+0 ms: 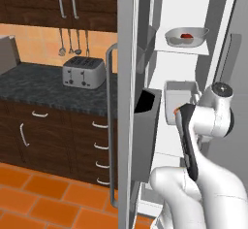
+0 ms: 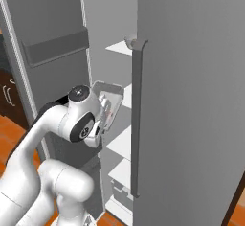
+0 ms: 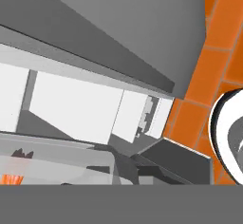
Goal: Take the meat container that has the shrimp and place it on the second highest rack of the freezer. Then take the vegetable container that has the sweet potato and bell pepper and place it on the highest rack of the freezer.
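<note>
Light-grey tray: the meat container [image 1: 180, 93] is at the open freezer [image 1: 127, 77], held tilted in the air in front of the racks, right at the arm's wrist
Orange bit: shrimp [image 3: 12, 178] seen through the tray wall, hand view lower left
Pincer: jaws narrow; clamped on tray
Top rack: rounded bowl [image 1: 186, 36] with red bell pepper [image 1: 186, 36] inside
Kitchen counter: dark, far left, toaster [image 1: 84, 71] on it
Floor: orange tiles [image 1: 43, 199]
</note>
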Available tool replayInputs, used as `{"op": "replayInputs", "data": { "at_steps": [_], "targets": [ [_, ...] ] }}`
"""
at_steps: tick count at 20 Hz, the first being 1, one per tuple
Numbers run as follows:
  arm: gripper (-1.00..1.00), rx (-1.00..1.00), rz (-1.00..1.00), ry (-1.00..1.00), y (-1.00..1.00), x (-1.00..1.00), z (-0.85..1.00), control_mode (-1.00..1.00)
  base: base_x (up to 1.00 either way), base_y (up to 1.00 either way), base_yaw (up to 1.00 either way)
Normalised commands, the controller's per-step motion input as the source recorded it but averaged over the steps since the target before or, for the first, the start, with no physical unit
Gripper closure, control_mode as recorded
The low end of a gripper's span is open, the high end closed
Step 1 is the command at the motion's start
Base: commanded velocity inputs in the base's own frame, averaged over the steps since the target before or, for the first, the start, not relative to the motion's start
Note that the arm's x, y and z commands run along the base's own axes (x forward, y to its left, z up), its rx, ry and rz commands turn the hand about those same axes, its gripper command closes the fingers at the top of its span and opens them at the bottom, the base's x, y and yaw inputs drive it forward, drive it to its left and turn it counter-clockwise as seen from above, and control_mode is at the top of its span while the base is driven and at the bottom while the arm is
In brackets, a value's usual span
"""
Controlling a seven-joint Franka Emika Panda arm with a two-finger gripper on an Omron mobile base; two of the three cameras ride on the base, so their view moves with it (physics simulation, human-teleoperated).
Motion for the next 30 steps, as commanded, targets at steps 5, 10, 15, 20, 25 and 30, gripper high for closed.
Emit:
{"op": "replayInputs", "data": {
  "at_steps": [5, 10, 15, 20, 25, 30],
  "targets": [
    [1.00, 0.08, -0.02, 0.16, -0.29, 0.99, 0.13, -1.00, 0.00, 0.00, 0.00],
    [1.00, 0.03, -0.01, 0.04, -0.57, 0.78, -0.03, -1.00, 0.00, 0.00, 0.00],
    [1.00, -0.04, -0.02, 0.00, -0.03, 0.86, -0.31, -1.00, 0.00, 0.00, 0.00],
    [1.00, -0.03, -0.04, 0.00, -0.15, 0.97, -0.14, -1.00, 0.00, 0.00, 0.00],
    [1.00, 0.00, 0.00, 0.00, -0.50, 0.77, -0.26, -1.00, 0.00, 0.00, 0.00],
    [1.00, 0.00, -0.03, 0.00, -0.47, 0.91, -0.07, -1.00, 0.00, 0.00, 0.00]
  ]
}}
